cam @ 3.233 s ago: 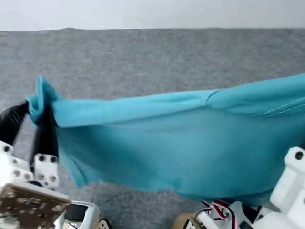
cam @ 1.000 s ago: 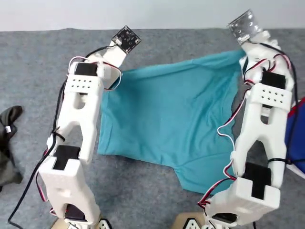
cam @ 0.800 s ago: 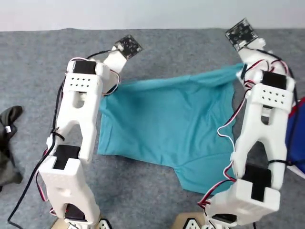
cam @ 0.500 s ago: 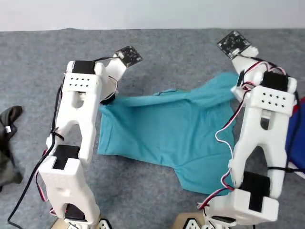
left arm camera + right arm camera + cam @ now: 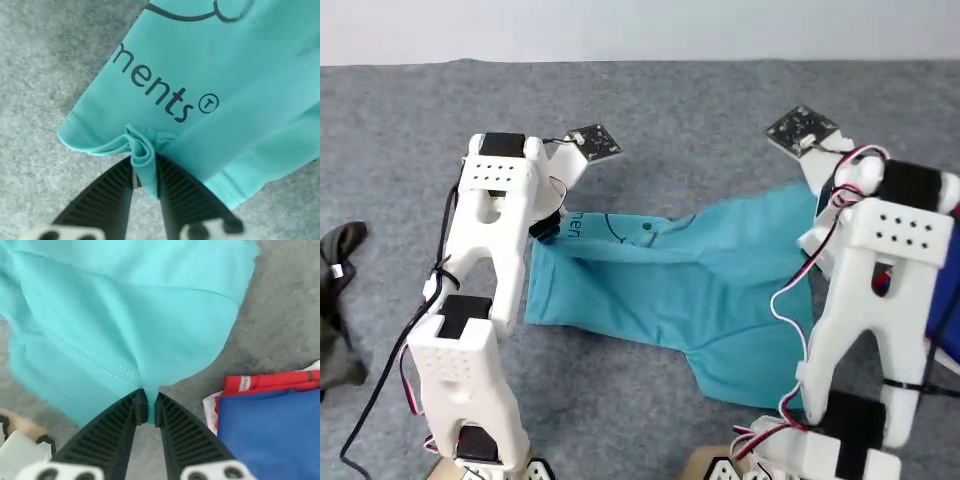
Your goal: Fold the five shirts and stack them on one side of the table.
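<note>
Both jaws seemingly pinched tight on teal shirt (image 5: 690,290)

The left arm (image 5: 488,250) and right arm (image 5: 880,270) stretch from the near edge of the table (image 5: 700,120) toward its middle, wrists tipped down, the left gripper (image 5: 145,167) and right gripper (image 5: 148,410) each clamped tight on a pinch of shirt (image 5: 690,290).

Probably a lab bench, grey felt table cover (image 5: 720,120), white wall (image 5: 640,30)

Two arms (image 5: 485,250) (image 5: 875,290), four shirts (teal shirt (image 5: 700,290), dark (image 5: 335,300), blue (image 5: 270,435), red (image 5: 272,382))
</note>
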